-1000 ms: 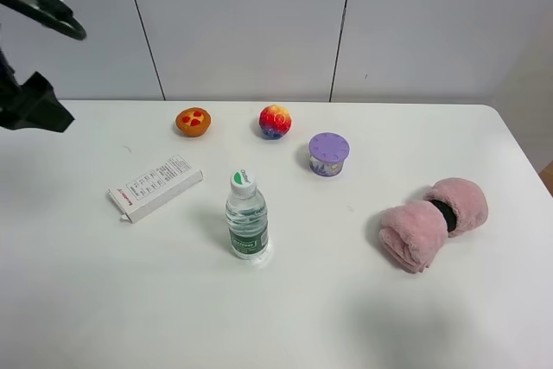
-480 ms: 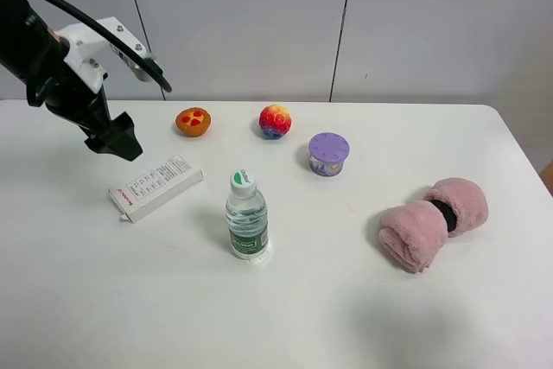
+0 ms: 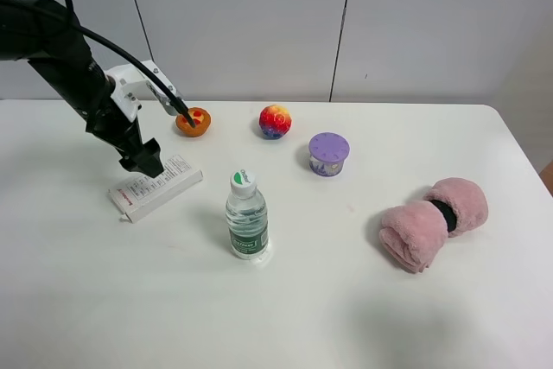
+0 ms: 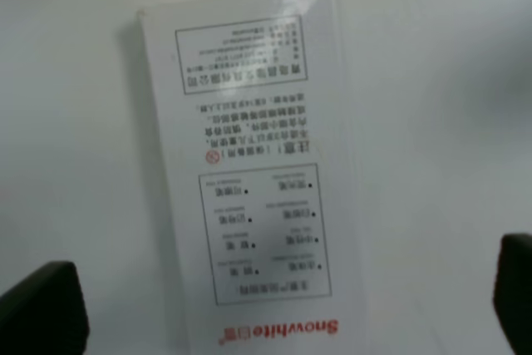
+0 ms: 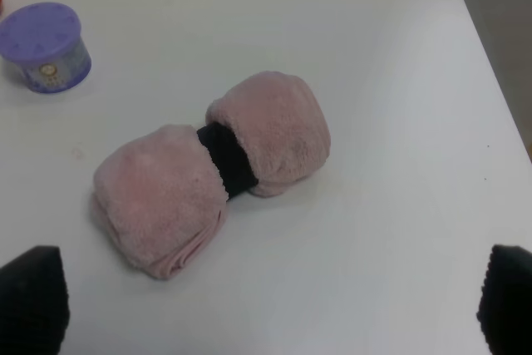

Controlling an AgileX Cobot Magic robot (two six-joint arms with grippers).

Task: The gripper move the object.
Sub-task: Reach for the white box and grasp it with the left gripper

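Observation:
The object, a flat long white box point(image 3: 155, 187) with black print and a red mark, lies on the white table at the left. My left gripper point(image 3: 145, 162) hangs some way above the box's middle, open. In the left wrist view the box point(image 4: 258, 197) fills the middle, and the left gripper point(image 4: 278, 297) has its two black fingertips point(image 4: 41, 309) spread wide on either side of it, not touching it. My right gripper point(image 5: 270, 301) is open and empty above the table's right side; it does not show in the exterior high view.
A clear water bottle point(image 3: 247, 218) stands right of the box. An orange muffin point(image 3: 193, 121), a colourful ball point(image 3: 275, 121) and a purple tub point(image 3: 328, 154) sit behind. A rolled pink towel point(image 3: 432, 222) lies at the right, under the right gripper point(image 5: 212, 168).
My left arm has swung in from the far left and come down towards the box; it now hangs some way above the box's middle. The objects have not moved.

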